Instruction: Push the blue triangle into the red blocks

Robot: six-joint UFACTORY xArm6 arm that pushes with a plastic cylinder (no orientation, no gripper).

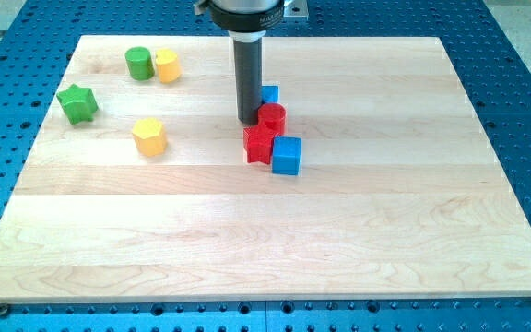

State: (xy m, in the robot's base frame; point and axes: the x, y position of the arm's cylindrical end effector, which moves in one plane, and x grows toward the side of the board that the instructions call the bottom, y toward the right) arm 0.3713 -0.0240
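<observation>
Board point(247, 240): pale wood, visible grain, smooth, slight sheen. Table point(524, 55) around it: blue, matt, dotted with holes. Rod point(248, 78): dark, smooth, faint gloss. Red blocks point(265, 132), blue cube point(287, 156), green star point(77, 103), yellow block point(149, 136): solid colour, matt.

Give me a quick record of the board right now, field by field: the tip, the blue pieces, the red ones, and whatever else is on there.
tip: my tip sits just left of the red cluster's upper block
blue triangle: small blue block, partly hidden behind the rod, touching the upper red block's top edge
red blocks: red round block and red star, touching
blue cube, against the red star's right side
green blocks: green cylinder, green star
yellow blocks: one beside the green cylinder, one alone
</observation>
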